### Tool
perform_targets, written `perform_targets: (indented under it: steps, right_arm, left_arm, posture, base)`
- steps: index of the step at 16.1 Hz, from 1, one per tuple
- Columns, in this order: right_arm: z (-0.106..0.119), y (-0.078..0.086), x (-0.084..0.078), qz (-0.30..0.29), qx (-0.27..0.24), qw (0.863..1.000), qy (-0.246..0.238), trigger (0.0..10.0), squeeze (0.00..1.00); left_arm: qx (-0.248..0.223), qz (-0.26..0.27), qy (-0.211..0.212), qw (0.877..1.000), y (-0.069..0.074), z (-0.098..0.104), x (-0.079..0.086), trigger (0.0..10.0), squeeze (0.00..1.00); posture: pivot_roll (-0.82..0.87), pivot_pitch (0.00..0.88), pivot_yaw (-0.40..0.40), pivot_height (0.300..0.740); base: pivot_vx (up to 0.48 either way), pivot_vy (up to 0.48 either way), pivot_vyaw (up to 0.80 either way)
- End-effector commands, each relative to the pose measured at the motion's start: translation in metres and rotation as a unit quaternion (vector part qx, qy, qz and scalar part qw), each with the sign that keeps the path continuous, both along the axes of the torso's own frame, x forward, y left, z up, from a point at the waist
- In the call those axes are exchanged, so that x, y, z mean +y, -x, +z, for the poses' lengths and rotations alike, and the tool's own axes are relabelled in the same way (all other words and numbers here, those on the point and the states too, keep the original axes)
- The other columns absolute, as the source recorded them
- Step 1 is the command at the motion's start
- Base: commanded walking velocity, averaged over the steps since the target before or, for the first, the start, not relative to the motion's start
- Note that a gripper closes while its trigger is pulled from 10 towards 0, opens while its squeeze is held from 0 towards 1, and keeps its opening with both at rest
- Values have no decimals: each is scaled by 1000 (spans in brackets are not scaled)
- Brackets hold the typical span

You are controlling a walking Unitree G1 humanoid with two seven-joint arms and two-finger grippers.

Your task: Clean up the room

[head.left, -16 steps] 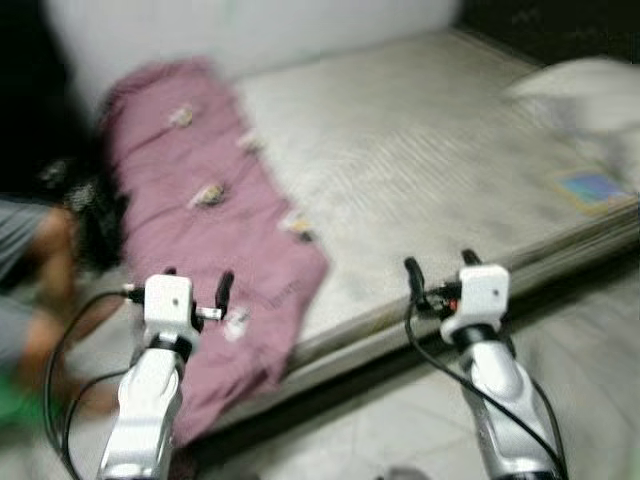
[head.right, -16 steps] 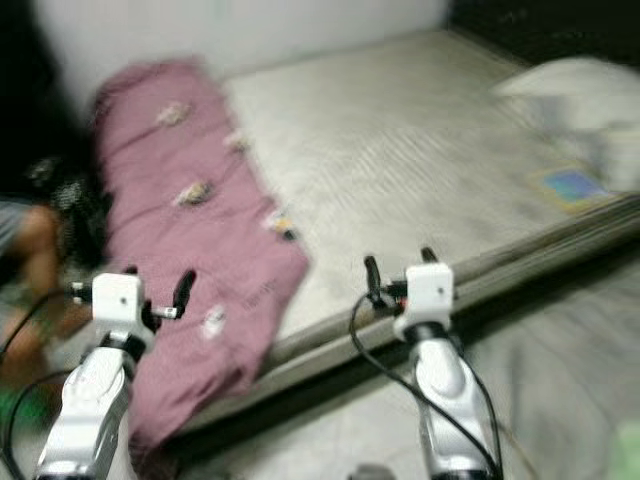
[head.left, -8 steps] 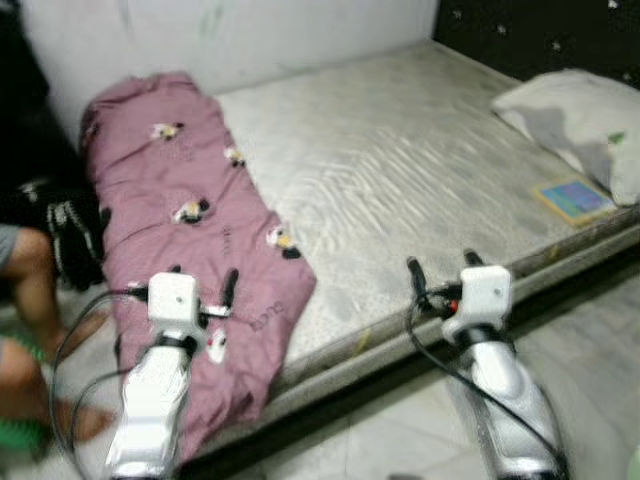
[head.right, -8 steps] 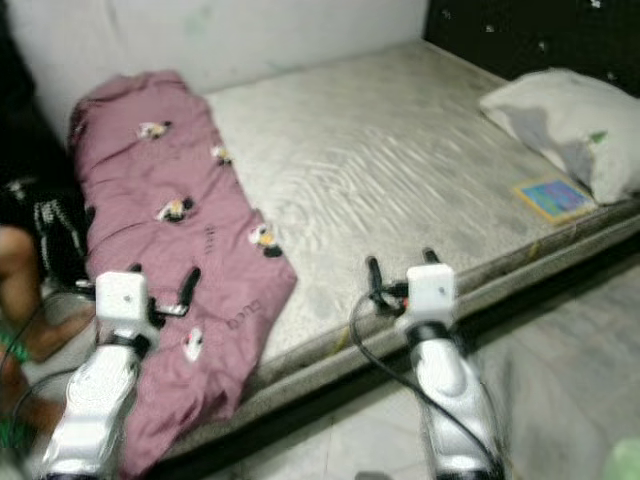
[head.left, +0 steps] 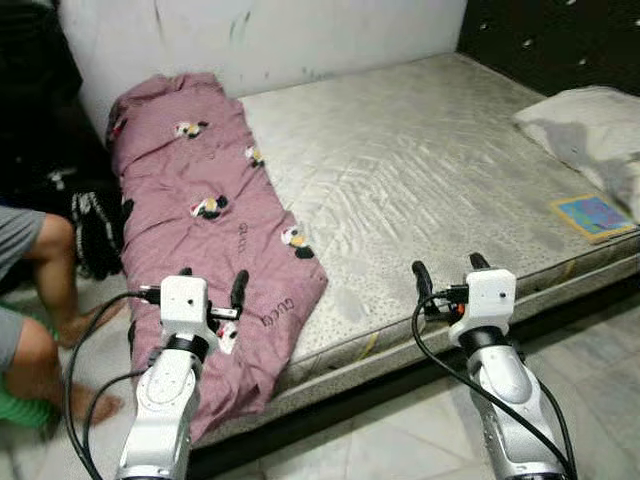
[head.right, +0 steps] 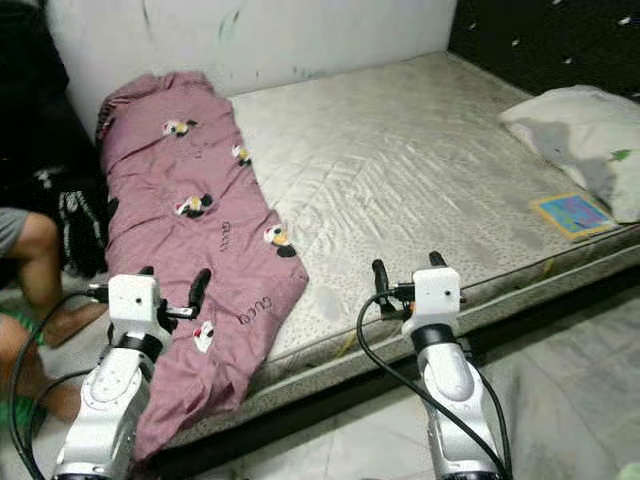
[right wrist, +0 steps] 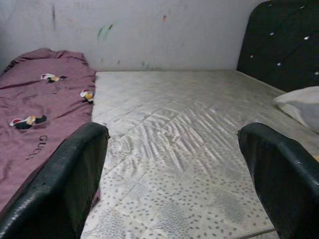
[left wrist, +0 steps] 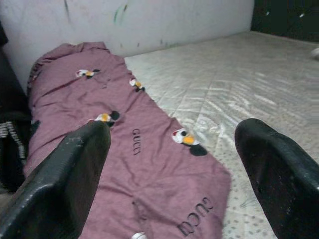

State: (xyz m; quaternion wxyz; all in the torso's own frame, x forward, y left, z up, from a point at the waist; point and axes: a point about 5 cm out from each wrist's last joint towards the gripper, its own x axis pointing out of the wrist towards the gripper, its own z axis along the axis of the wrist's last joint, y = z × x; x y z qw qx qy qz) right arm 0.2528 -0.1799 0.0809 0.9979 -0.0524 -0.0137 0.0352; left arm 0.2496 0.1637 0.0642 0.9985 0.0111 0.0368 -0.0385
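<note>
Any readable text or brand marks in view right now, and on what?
"GUCCI": printed on the purple blanket, near a bird print.
"GUCCI" again, upside down, close to the blanket's near end.
Small colourful book on the mattress: cover print too small to read.

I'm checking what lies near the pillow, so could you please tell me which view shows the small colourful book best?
The left eye view: the book lies flat on the mattress beside the pillow. The right eye view gives it equally whole, slightly smaller.
</note>
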Motion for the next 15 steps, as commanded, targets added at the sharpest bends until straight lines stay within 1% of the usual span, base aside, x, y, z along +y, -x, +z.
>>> perform_targets:
  steps: [1, 7, 15]
  right_arm:
    - [3, -2, 3, 5, -4, 1000, -5, 10000, 0]
    - [3, -2, 4, 6, -4, 1000, -8, 10000, 0]
    - [4, -3, 5, 6, -6, 1000, -8, 10000, 0]
  left_arm:
    - [8, 6, -3, 1000, 0, -2, 5, 10000, 0]
    - [4, 5, -7, 1000, -1, -1, 5, 10000, 0]
    - [-5, -12, -6, 1000, 1, 2, 2, 10000, 0]
  posture:
    - [-72, 0, 65, 740]
    - [-70, 0, 65, 740]
    - [-71, 0, 65, 740]
  base:
    - [0, 480, 0]
    - [0, 472, 0]
    - [0, 0, 0]
